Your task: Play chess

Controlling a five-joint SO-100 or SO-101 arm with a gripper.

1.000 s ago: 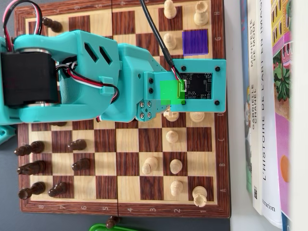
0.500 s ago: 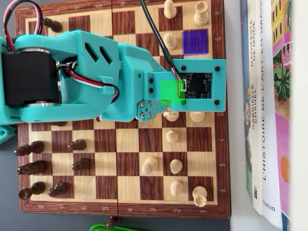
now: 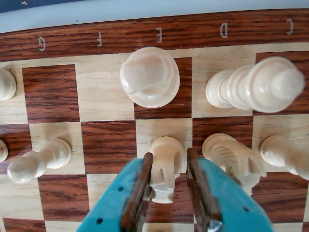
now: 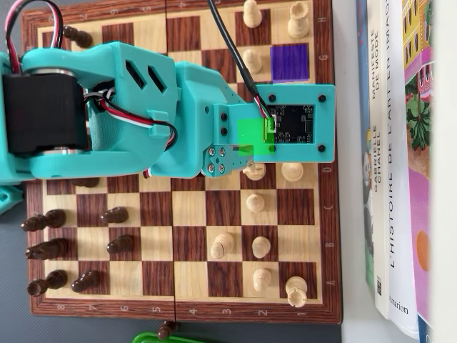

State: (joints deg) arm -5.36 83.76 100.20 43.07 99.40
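A light piece (image 3: pixel 165 166) stands between the gripper (image 3: pixel 169 186) fingers on the chessboard (image 3: pixel 111 38).

In the wrist view the piece sits in the E file, one square nearer the camera than the big round-topped light piece (image 3: pixel 149 76), standing on a light square. The two teal fingers (image 3: pixel 138 191) with brown pads are drawn in narrow on either side of it, the left pad at its flank; whether the right pad touches cannot be told. Just right of this piece is a light knight (image 3: pixel 234 157), and behind that, beside the big piece, a tall light piece (image 3: pixel 253 84) in the D file. From overhead, the teal arm (image 4: pixel 107 107) covers the board's middle; a purple square (image 4: pixel 289 62) lies above the arm's camera board, and books (image 4: pixel 400 164) stand off the board's right edge.
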